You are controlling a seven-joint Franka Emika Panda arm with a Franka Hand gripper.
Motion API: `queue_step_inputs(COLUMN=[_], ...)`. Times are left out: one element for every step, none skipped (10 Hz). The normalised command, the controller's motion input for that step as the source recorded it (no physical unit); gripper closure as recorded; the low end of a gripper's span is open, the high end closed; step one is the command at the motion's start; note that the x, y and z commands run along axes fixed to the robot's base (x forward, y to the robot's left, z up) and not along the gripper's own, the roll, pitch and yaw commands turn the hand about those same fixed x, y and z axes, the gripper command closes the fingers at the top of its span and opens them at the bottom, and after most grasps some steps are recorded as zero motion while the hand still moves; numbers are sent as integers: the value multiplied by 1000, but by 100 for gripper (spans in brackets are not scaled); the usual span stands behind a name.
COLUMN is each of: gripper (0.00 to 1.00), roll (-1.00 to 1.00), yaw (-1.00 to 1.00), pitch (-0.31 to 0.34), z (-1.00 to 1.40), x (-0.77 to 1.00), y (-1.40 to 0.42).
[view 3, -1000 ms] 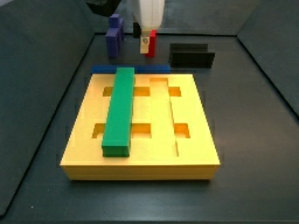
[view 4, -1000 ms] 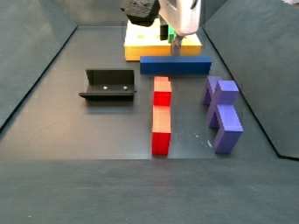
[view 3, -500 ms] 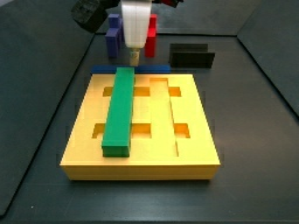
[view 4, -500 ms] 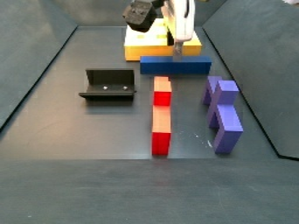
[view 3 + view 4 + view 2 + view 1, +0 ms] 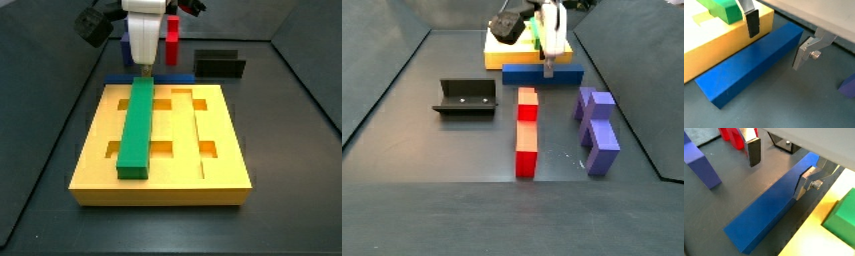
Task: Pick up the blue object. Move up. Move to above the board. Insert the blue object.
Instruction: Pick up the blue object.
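Since a second ago the pincer [image 5: 774,37] has dropped to straddle the blue bar [image 5: 747,65], jaws wide with one finger either side across its long axis, the bar flat on the table near the board [image 5: 221,170].

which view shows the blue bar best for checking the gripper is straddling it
A wrist view: the blue object lies nearly whole between the gripper fingers, jaws open astride it. Side views show only its face or a sliver behind the board.
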Motion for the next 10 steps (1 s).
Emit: queue_step_inputs(gripper=[0, 0, 0, 0, 0, 0, 0, 0, 0, 0], roll=[-366, -286, -140, 0, 4, 4, 0, 0, -43, -46], yaw=[0, 37, 43, 20, 3, 40, 9, 0, 69, 123], pitch=[-77, -60, -41, -14, -14, -17, -26, -13, -6, 0], z=[-246, -160, -3, -20, -77, -157, -191, -100, -66, -40], x=[0, 0, 0, 0, -3, 0, -9, -9, 0, 0], y=[157, 63, 0, -80, -94, -100, -31, 0, 40, 0])
